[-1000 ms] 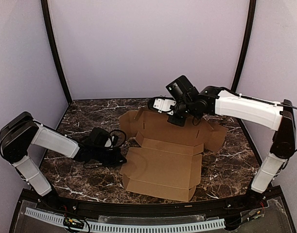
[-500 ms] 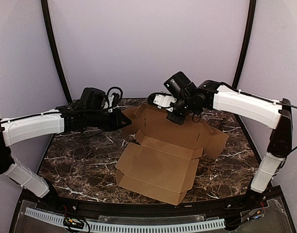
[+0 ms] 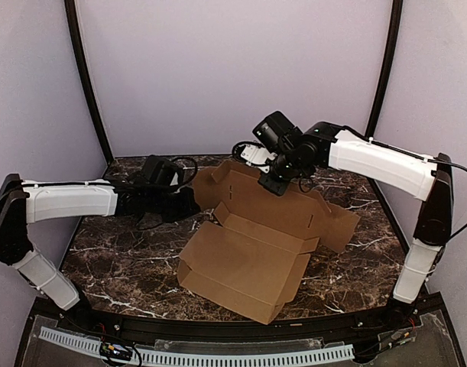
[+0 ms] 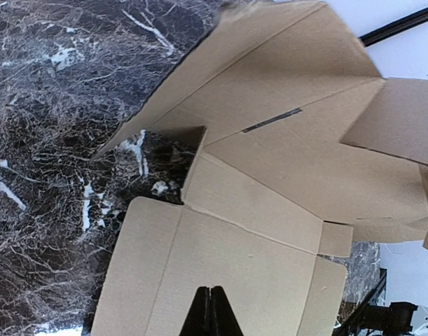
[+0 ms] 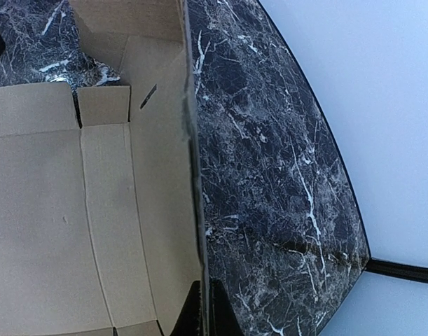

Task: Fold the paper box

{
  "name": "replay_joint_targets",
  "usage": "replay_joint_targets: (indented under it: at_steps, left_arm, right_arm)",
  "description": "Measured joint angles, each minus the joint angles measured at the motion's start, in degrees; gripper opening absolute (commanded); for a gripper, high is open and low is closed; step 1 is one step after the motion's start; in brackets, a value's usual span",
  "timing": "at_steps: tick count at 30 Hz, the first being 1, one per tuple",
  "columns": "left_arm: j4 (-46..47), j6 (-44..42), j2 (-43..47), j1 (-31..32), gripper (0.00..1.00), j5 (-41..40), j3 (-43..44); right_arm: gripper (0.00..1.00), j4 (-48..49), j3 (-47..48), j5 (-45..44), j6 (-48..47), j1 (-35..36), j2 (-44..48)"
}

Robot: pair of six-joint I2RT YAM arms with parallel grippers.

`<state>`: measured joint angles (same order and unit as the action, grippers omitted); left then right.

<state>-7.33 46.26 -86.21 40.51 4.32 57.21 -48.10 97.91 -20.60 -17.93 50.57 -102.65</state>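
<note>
Status for you: the paper box [image 3: 244, 264] sits mid-table [image 3: 126, 260], slightly right of centre, and it's only partly formed

- Right gripper [image 3: 273, 183] is at the far side of the box. In the right wrist view its fingers [image 5: 215, 311] are pinched together on the top edge of a cardboard panel, holding that panel tilted up off the marble
- Left gripper [image 3: 189, 205] hangs just beside the far-left flap. In the left wrist view its fingers [image 4: 199, 318] are pressed together with nothing visible between them, above the cardboard and not gripping it, as far as I can tell

Done, judging from the top view:
- main creases are broken in, so the sheet isn't lying flat
- the far panel is raised
- the near section reads as a shallow tray with its front edge turned, though I can't tell how firmly that fold holds

Left to do:
- the side flaps at far left and far right are splayed outward, not tucked
- no tab is seated in the slots you can see from both wrist views
- the walls aren't locked and the lid isn't closed

I'd call it well short of halfway. You'll likely want the left gripper working that loose left flap while the right one holds the raised panel
</note>
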Motion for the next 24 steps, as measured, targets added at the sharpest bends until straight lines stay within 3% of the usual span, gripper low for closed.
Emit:
replay_joint_targets:
  at_steps: [9, 24]
  left_arm:
    - [4.3, 1.7, -9.3, 0.7, 0.01, -6.9, 0.0]
    - [13.6, 5.2, -20.5, 0.7, 0.01, -10.3, 3.3]
  right_arm:
    - [0.0, -0.4, 0.0, 1.3, 2.2, -0.1, 0.0]
    - [0.0, 0.2, -1.7, 4.6, 2.5, -1.0, 1.5]
